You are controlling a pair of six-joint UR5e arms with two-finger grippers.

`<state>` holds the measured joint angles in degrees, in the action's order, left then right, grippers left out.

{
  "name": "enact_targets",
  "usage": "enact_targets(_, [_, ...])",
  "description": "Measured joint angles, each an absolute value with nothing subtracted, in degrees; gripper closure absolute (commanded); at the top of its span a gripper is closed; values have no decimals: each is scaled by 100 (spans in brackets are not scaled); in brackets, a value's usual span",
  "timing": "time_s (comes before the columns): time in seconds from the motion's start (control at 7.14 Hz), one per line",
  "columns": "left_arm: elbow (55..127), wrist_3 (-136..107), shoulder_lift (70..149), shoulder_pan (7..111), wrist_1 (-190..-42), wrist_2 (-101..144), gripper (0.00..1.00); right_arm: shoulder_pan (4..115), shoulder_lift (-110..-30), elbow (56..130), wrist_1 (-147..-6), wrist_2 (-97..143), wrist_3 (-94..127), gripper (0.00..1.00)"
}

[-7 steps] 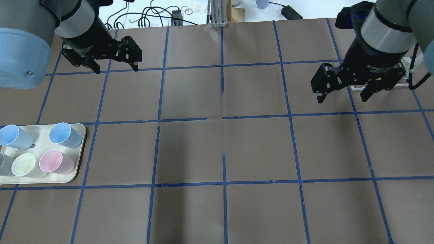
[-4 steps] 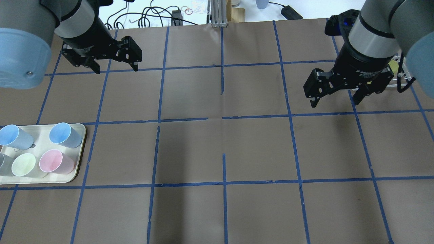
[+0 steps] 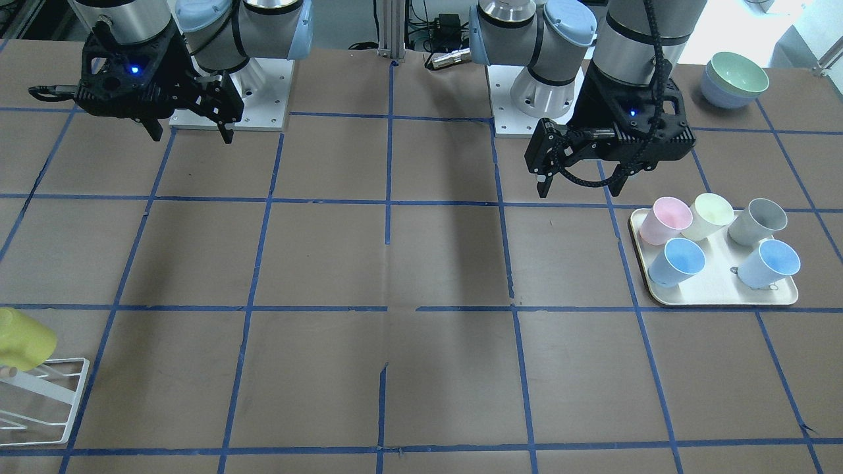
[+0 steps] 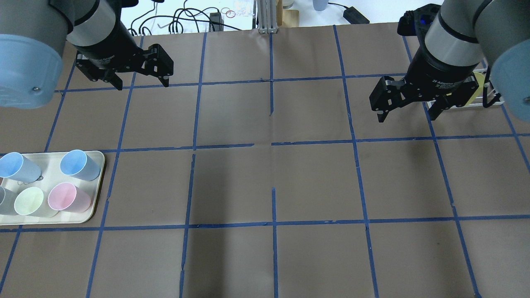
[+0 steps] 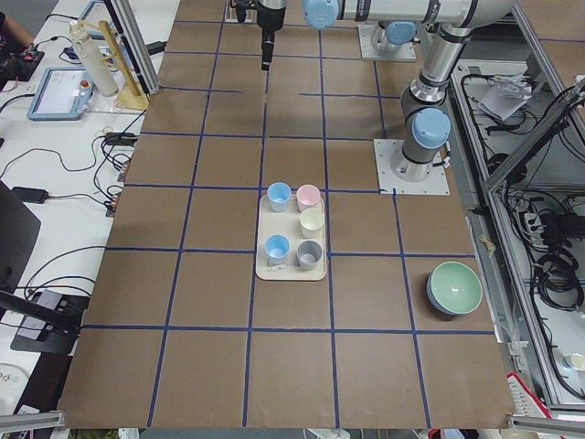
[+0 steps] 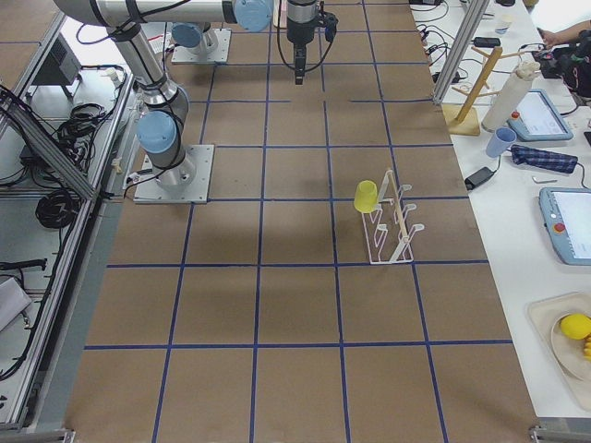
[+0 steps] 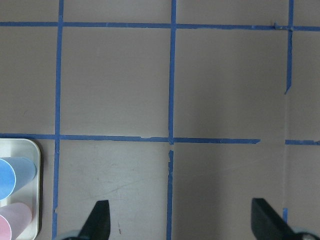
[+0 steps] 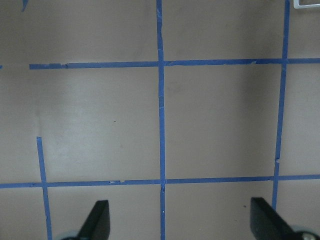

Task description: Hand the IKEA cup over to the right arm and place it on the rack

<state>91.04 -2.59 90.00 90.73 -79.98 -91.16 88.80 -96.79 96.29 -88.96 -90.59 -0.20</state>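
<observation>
The bright yellow IKEA cup point(image 6: 367, 196) hangs tilted on a rod of the white wire rack point(image 6: 392, 231). It also shows at the left edge of the front view point(image 3: 23, 339), over the rack point(image 3: 49, 388). In the overhead view only a sliver of the cup point(image 4: 477, 89) shows behind my right gripper point(image 4: 406, 118), which is open, empty and above the table beside the rack. My left gripper point(image 4: 142, 85) is open and empty at the far left, above bare table. Both wrist views show spread fingers point(image 7: 99, 220) point(image 8: 99, 220) with nothing between them.
A cream tray point(image 4: 98, 159) at the near left holds two blue cups, a pink one, a pale cream-yellow one point(image 4: 30, 200) and a grey one. Stacked green and blue bowls point(image 3: 734, 79) stand beside the left arm's base. Blue tape lines grid the brown table.
My right gripper has shifted a little left and back, away from the rack, uncovering part of the yellow cup. The left arm has not moved.
</observation>
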Motion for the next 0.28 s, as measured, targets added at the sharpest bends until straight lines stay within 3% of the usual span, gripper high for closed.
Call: enact_targets(0.28, [9105, -256, 9000, 9072, -7998, -9122, 0, 8877, -9679, 9632, -8909, -9042, 29, 0])
